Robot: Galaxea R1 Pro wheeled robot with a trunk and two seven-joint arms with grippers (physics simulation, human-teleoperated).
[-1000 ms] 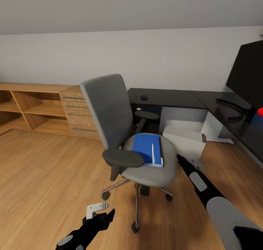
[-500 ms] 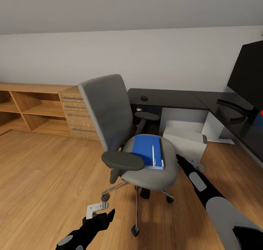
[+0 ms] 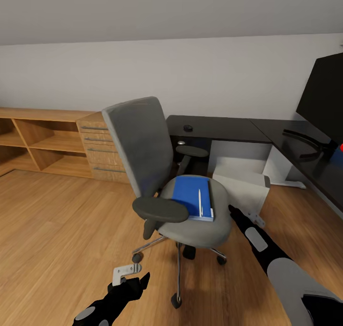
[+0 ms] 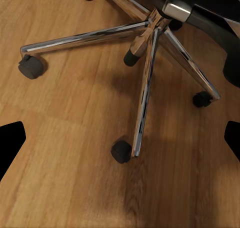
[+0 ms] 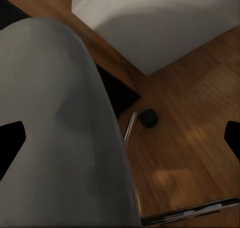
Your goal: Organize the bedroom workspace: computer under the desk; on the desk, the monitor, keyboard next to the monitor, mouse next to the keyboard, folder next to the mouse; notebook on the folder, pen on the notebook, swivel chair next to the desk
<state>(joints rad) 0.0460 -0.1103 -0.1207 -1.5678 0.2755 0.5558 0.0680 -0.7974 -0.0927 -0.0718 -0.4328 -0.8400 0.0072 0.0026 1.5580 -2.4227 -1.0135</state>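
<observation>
Your right gripper [image 3: 232,209] sits just beside the right edge of the swivel chair [image 3: 157,173] seat, its fingertips [image 5: 11,143] spread wide apart with the grey cushion between them. Your left gripper [image 3: 138,280] hangs low over the wood floor [image 3: 57,221], near the chair's chrome base [image 4: 145,63], fingers likewise apart. The folder [image 3: 191,195] lies on the seat with the pen [image 3: 199,202] on top. The computer [image 3: 243,185] lies on the floor right of the chair, near the desk [image 3: 224,128]. The monitor [image 3: 324,97] stands on the desk at far right, the mouse [image 3: 188,127] at its far left.

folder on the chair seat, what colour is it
Bright blue; the folder shows best in the head view.
</observation>
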